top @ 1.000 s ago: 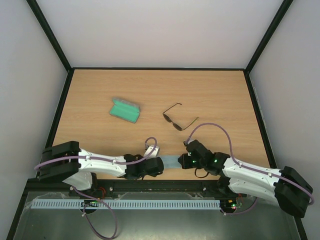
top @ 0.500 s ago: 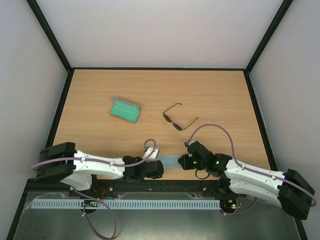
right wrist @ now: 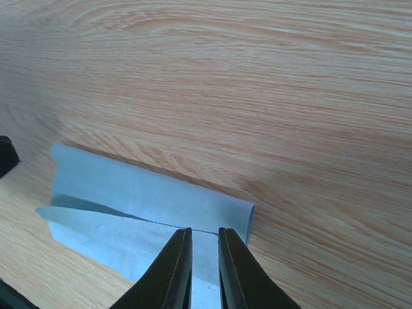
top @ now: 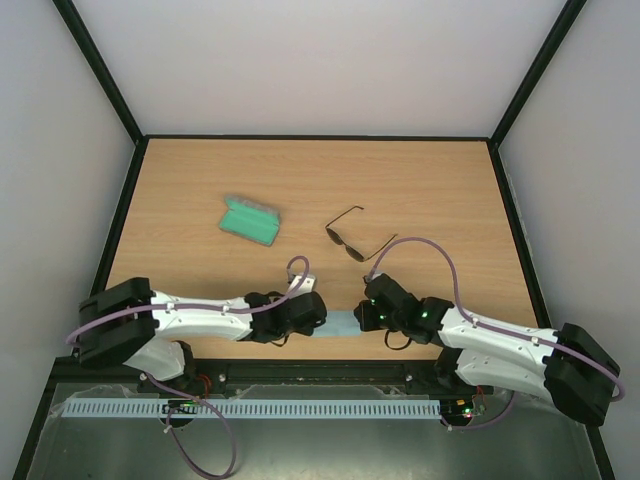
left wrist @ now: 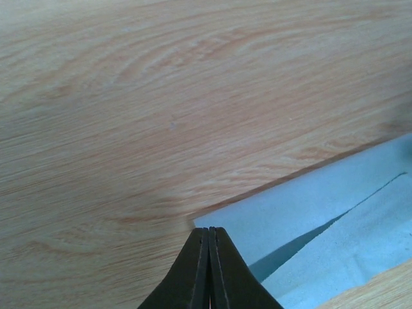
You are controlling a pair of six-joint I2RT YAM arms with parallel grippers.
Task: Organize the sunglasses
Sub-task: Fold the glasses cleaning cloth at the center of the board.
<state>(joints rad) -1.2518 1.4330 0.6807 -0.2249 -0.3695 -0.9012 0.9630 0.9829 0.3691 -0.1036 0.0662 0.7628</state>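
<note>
Blue cloth (top: 340,323), half folded at the near edge of the worktop (top: 440,190), had the left fingers (left wrist: 196,270) shut beside one end and the right fingers (right wrist: 175,270) slightly apart over the other, apparently to fold it; the sunglasses (top: 355,240) lay unfolded mid-worktop, right of the open case (top: 250,220).

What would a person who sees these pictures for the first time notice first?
Probably the half-folded light blue cloth at the near edge of the table: the jaws of the left arm are shut at one corner, those of the right arm nearly closed on its folded edge. Farther back lie the sunglasses, temples unfolded, and left of them an open case with green lining.
</note>
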